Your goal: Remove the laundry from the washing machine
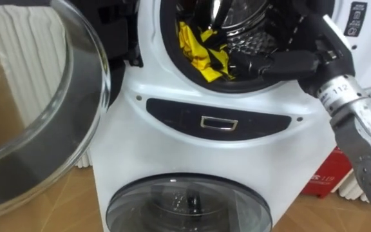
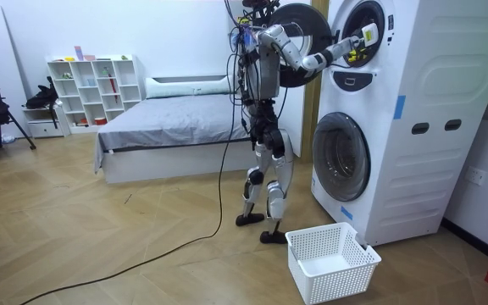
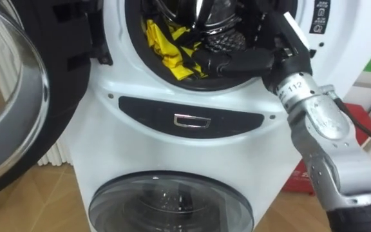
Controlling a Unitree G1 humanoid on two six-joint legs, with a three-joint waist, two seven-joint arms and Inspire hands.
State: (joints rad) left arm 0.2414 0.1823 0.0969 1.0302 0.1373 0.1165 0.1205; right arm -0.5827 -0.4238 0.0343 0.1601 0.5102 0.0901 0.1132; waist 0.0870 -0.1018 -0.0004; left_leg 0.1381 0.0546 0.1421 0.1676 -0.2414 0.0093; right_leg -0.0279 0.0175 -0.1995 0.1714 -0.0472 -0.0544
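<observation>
A yellow cloth with black stripes (image 1: 198,50) lies at the lower left of the upper machine's drum (image 1: 240,19), against the round opening's rim. My right hand (image 1: 282,62), dark against the drum, reaches in from the right and its tip meets the cloth's right edge. In the room view I stand upright facing the stacked white machines (image 2: 413,127), right hand (image 2: 346,52) at the upper opening, where the yellow cloth (image 2: 368,36) shows.
The upper machine's glass door (image 1: 37,116) hangs open on my left. The lower machine's round door (image 1: 185,203) is closed. A white laundry basket (image 2: 329,258) stands on the floor by my feet. A red box (image 1: 324,174) sits right of the machine. A bed (image 2: 168,127) stands behind me.
</observation>
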